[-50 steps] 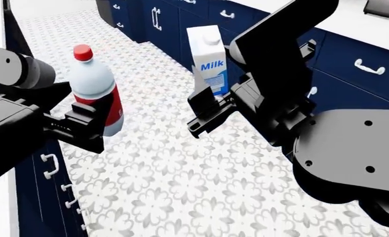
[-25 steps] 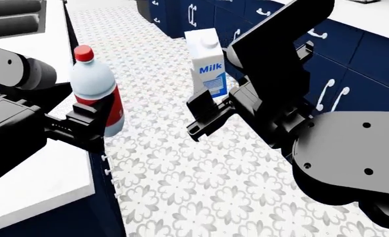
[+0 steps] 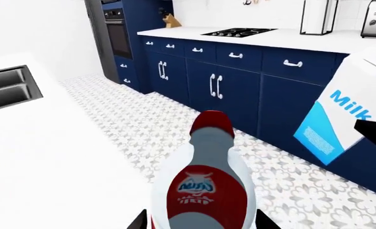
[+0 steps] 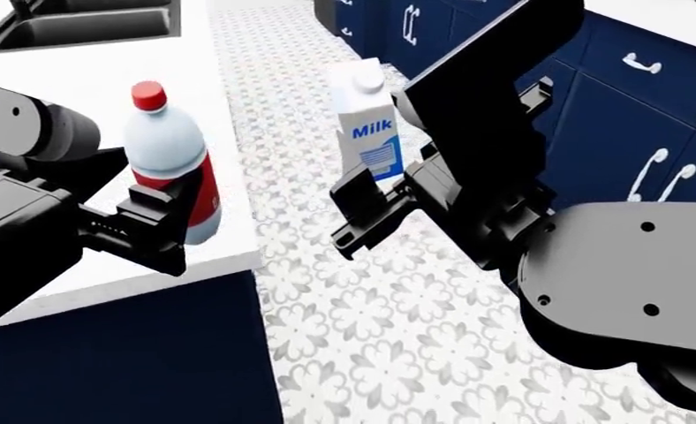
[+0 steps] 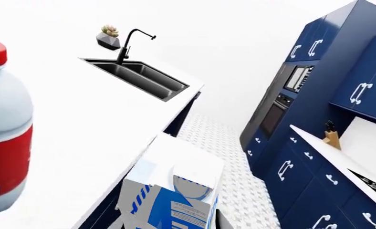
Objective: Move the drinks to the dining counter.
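Both drinks airborne: left claw (image 4: 165, 225) clamped on bottle (image 4: 169, 159) above counter (image 4: 101, 106) edge, right claw (image 4: 366, 208) clamped on milk (image 4: 366, 119) over floor; neither placed

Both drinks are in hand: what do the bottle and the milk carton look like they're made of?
The bottle looks like translucent plastic, pale and glossy, with a shiny red cap and red wrap label. The milk carton looks like matte printed paperboard: flat white-and-blue panels, sharp folds, gabled top with a round white cap. Being rendered, both are best guesses.
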